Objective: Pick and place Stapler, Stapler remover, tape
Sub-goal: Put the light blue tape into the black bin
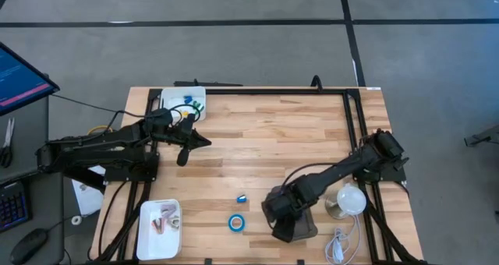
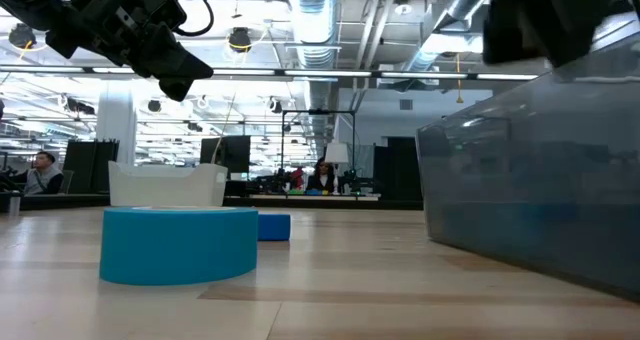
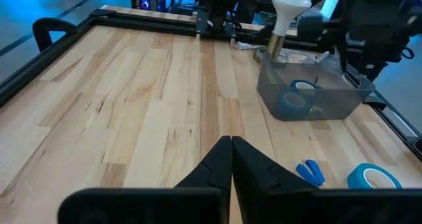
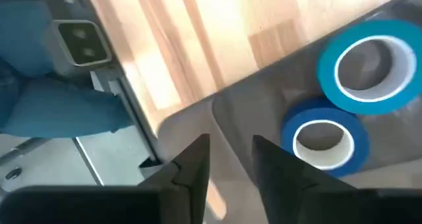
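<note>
A grey see-through bin stands near the table's front right. Two rolls of blue tape lie flat on its floor. A third roll of tape lies flat on the table left of the bin, with a small blue stapler remover just beyond it. My right gripper hangs open above the bin's left part, pointing steeply down, nothing between its fingers. My left gripper is shut and empty, high over the table's far left. The stapler is out of view.
A white tray with small items sits at the front left. Another white tray stands at the far left corner. A white bulb-shaped object on a base stands right of the bin. Bare wood lies across the table's middle.
</note>
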